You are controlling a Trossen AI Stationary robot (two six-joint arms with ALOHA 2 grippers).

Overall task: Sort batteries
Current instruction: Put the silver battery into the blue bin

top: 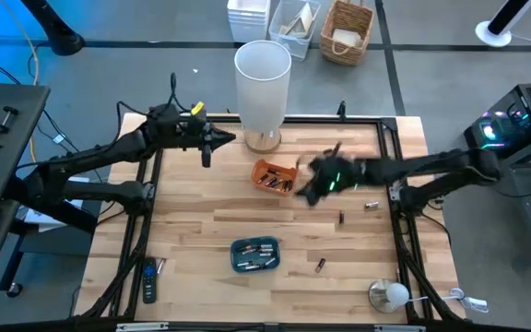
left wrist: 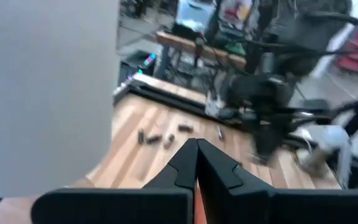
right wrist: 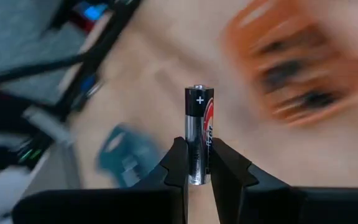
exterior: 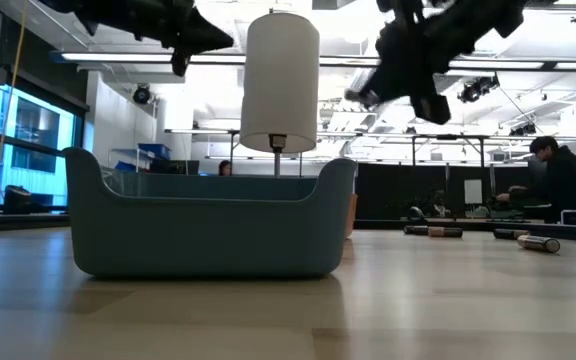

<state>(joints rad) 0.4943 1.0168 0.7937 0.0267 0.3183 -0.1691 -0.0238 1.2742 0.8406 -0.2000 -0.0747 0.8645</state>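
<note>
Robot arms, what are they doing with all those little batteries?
They are sorting batteries into small trays. The right gripper is shut on one battery, holding it in the air beside the orange tray. The blue tray already has some batteries in it, and a few loose ones lie on the table. The left gripper waits, shut, near the tall white cylinder.

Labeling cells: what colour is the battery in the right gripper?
Black and silver battery with red marking, plus end outward; right wrist view shows it best.
</note>
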